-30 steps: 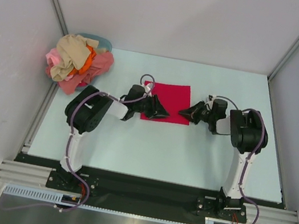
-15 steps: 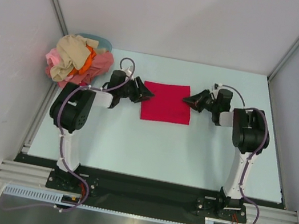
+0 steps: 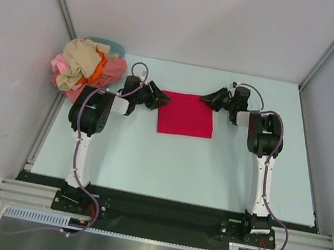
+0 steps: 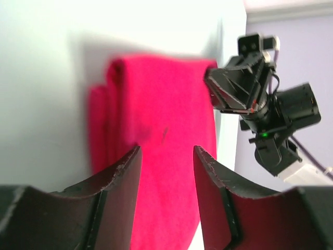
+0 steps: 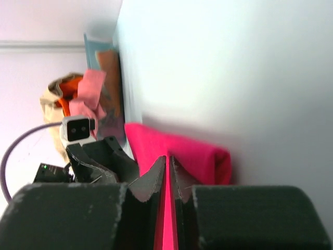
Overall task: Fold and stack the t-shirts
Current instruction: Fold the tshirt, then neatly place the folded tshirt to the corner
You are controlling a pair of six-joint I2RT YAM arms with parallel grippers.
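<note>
A bright red folded t-shirt point(image 3: 186, 114) lies flat mid-table; the wrist views show it as a thick folded edge point(image 4: 166, 104) point(image 5: 203, 153). My left gripper point(image 3: 162, 98) point(image 4: 166, 151) hovers open at the shirt's far left corner, nothing between its fingers. My right gripper point(image 3: 205, 97) point(image 5: 168, 159) is shut to a thin slit at the far right corner, and I see no cloth pinched in it. The other t-shirts point(image 3: 86, 70), beige, pink and orange, sit heaped at the back left.
A light-blue round tub point(image 3: 113, 45) peeks out behind the heap. Grey walls close in the table on the left point(image 3: 8, 71), right and back. The two grippers face each other across the red shirt's far edge.
Both grippers moved from the red shirt's near part toward its far corners, the left sliding off to the left. The left jaws opened slightly. The shirt stayed flat.
</note>
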